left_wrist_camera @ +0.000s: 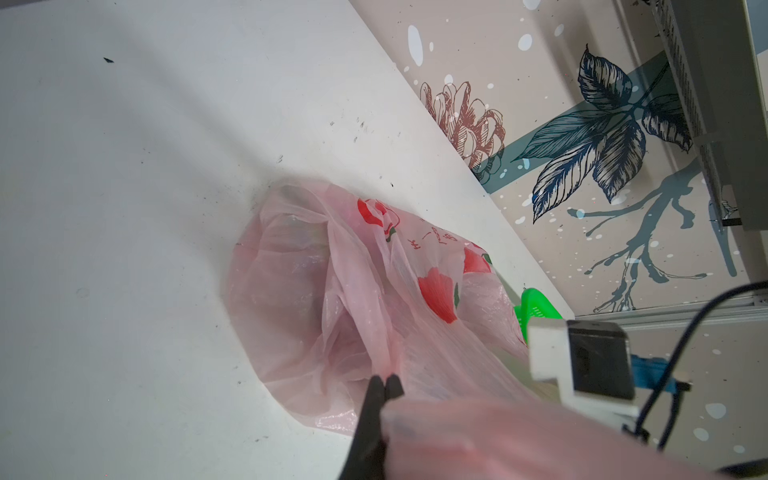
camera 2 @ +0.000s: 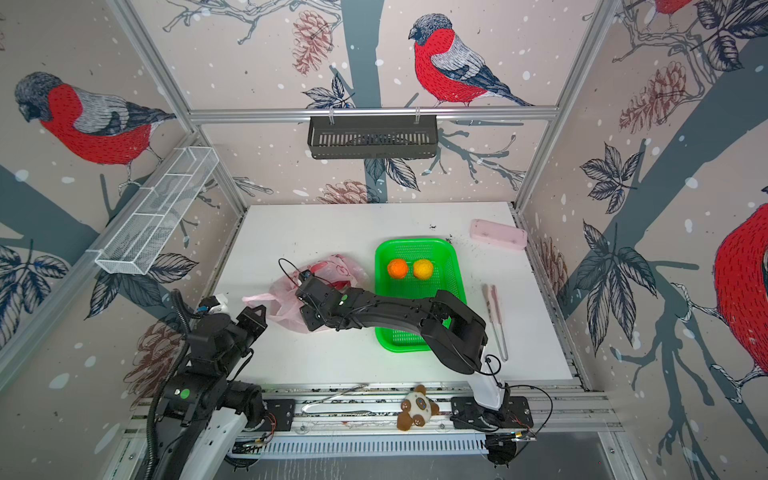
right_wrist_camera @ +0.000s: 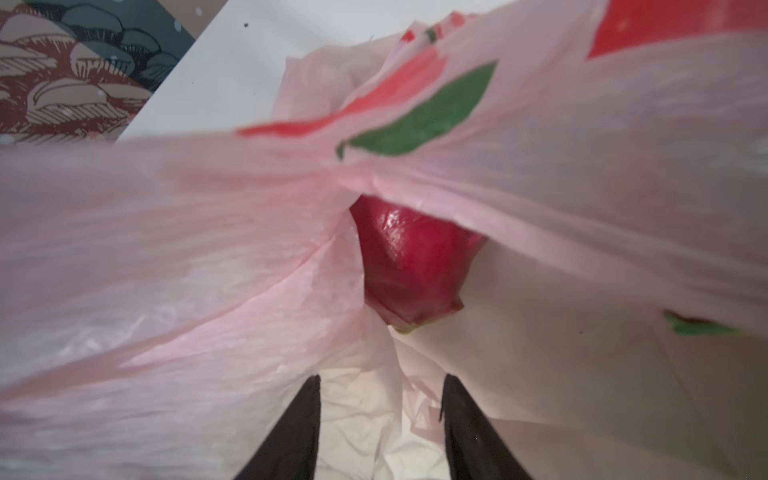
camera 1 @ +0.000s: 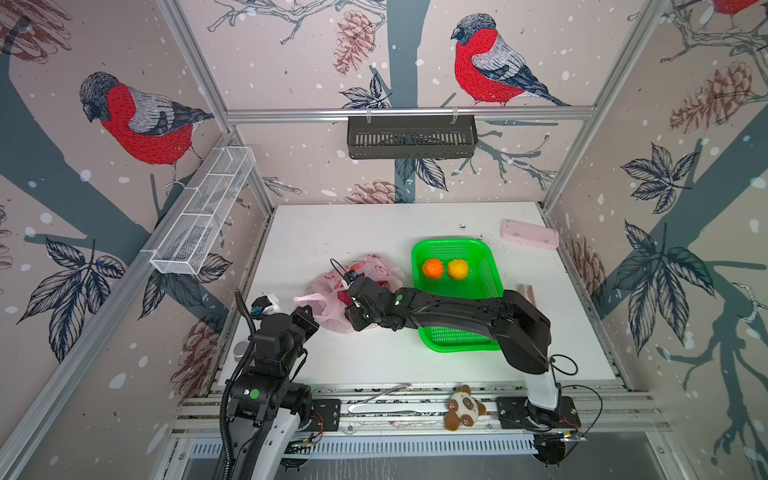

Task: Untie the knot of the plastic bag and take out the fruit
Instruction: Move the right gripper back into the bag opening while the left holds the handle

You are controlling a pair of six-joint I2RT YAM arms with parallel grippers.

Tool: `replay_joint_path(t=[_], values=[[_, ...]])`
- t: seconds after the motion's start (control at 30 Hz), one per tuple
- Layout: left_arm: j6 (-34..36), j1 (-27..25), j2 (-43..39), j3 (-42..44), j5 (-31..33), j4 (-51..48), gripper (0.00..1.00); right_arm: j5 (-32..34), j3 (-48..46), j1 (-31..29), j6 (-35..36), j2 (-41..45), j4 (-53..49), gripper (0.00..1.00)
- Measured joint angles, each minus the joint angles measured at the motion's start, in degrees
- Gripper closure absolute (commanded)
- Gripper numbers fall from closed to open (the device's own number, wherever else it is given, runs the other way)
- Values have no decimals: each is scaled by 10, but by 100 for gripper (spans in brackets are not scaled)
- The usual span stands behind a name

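The pink plastic bag [camera 1: 328,282] [camera 2: 345,270] lies crumpled on the white table, left of the green basket [camera 1: 453,242]. My left gripper [camera 1: 306,312] [left_wrist_camera: 384,380] is shut on a pink strip of the bag's edge and holds it stretched out. My right gripper [right_wrist_camera: 382,386] is pushed into the bag's mouth, its jaws apart, with only loose film between them. A magenta fruit [right_wrist_camera: 411,266] lies just ahead of its fingertips, inside the bag [right_wrist_camera: 166,208]. Two orange fruits [camera 1: 433,268] [camera 1: 458,269] sit in the basket. The knot does not show in any view.
A pale pink block [camera 1: 529,235] lies at the table's back right. A pair of metal tongs with pink handles [camera 2: 494,316] lies right of the basket. A plush toy [camera 1: 463,407] rests on the front rail. A black basket [camera 1: 411,137] and a white wire shelf [camera 1: 203,212] hang on the walls.
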State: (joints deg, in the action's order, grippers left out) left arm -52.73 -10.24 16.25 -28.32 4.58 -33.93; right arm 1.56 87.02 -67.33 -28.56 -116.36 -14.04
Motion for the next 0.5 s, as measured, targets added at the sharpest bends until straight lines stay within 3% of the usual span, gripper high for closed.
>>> replay_joint_path(t=[0.27, 0.5], values=[[-17, 0, -2, 6, 10, -2, 100, -90, -45, -1, 4, -5, 9, 52], [-37, 0, -8, 8, 30, -22, 100, -81, -66, -1, 3, 5, 2, 52]])
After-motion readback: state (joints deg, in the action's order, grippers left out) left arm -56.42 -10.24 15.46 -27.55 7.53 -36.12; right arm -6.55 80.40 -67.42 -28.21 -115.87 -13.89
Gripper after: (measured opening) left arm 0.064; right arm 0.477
